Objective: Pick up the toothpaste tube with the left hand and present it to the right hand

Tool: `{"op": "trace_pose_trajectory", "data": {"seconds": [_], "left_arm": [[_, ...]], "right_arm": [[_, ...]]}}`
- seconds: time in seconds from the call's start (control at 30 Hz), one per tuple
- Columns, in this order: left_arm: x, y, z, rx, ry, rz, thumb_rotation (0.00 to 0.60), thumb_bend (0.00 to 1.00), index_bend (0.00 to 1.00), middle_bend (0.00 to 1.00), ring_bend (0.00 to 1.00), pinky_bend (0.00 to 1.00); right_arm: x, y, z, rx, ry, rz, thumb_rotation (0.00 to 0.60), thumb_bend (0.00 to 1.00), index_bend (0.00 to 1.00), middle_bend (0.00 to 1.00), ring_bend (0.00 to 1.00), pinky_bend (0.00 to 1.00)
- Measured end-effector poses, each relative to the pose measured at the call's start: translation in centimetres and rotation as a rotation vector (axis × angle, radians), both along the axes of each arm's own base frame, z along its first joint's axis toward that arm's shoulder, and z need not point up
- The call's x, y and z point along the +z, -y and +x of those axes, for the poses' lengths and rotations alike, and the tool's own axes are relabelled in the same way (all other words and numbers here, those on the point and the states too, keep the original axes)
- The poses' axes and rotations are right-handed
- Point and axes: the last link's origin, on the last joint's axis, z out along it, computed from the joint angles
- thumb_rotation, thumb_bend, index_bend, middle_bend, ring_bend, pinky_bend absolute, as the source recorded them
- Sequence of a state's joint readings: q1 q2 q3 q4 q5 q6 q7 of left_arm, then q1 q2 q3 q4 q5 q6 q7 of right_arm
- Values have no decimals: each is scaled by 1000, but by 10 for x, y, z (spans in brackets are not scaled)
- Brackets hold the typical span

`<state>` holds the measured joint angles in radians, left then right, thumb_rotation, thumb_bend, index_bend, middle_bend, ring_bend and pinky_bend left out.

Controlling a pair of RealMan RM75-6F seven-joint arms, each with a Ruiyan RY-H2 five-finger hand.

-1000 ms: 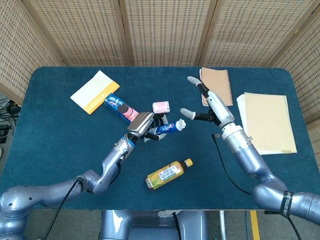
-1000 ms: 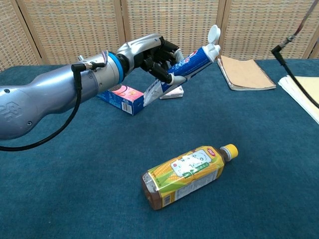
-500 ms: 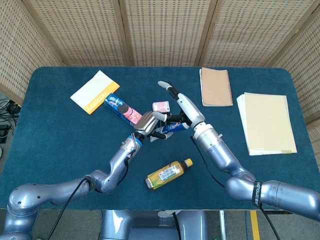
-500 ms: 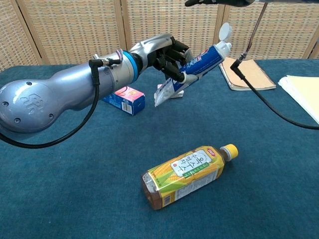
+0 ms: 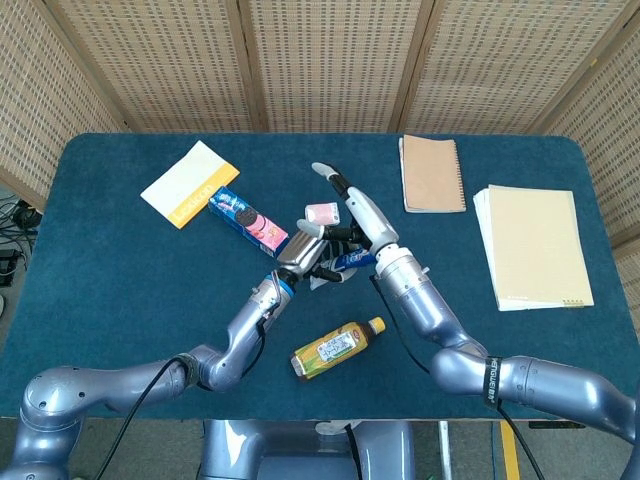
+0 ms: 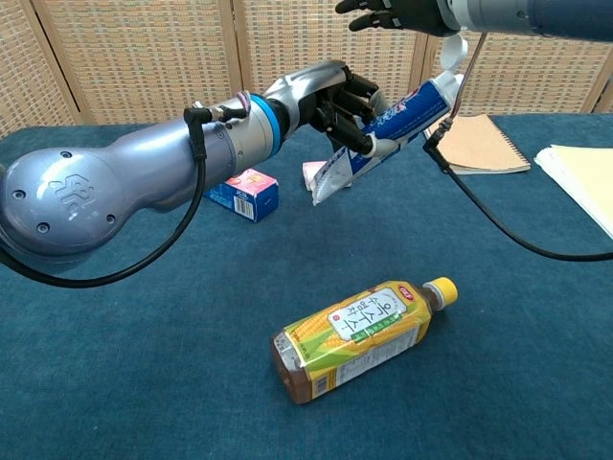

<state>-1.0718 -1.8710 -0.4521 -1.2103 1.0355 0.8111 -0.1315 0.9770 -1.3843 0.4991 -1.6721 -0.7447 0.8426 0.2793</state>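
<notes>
My left hand (image 5: 300, 256) grips a blue and white toothpaste tube (image 5: 350, 260) around its lower half and holds it off the table, near the middle. In the chest view the tube (image 6: 404, 107) slants up to the right from the left hand (image 6: 330, 96), with its white cap at the top end. My right hand (image 5: 358, 212) hovers just over the cap end, fingers stretched out and apart, holding nothing. In the chest view the right hand (image 6: 397, 13) sits at the top edge, partly cut off. Whether it touches the tube is unclear.
A yellow drink bottle (image 5: 338, 349) lies on its side near the table's front. A blue cookie box (image 5: 243, 215) and a small pink box (image 5: 322, 212) lie behind the hands. A yellow booklet (image 5: 190, 183), a brown notebook (image 5: 432, 173) and a paper pad (image 5: 533, 245) lie farther out.
The right hand swept left from the notebook side to above the tube's cap. The left hand carried the tube a little to the right and higher.
</notes>
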Motion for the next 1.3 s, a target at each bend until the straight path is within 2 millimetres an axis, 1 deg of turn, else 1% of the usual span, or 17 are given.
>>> {"op": "trace_pose_trajectory", "data": {"seconds": [0.3,0.5,0.87,1.13,1.3], "left_arm": [[3,3,-1,5,42,5,600,527,781,601,556,563],[1,4,-4,13,59,6,600,527,784,603,556,563],[-2,7,-3,20,111,11,600,527,785,604,556,563],[0,6,-2,22,127,18,600,526,786,604,556,563],[2,6,2,20,140,20,600,527,786,604,556,562]], "right_arm": [[1,3,-12,-28,-9,-5,138,0,0,0,0,0],[5,4,-20,-45,-8,-8,137,0,0,0,0,0],[10,5,-35,-76,3,0,139,0,0,0,0,0],[12,5,-40,-82,21,8,135,0,0,0,0,0],[12,3,-39,-78,30,18,141,0,0,0,0,0]]}}
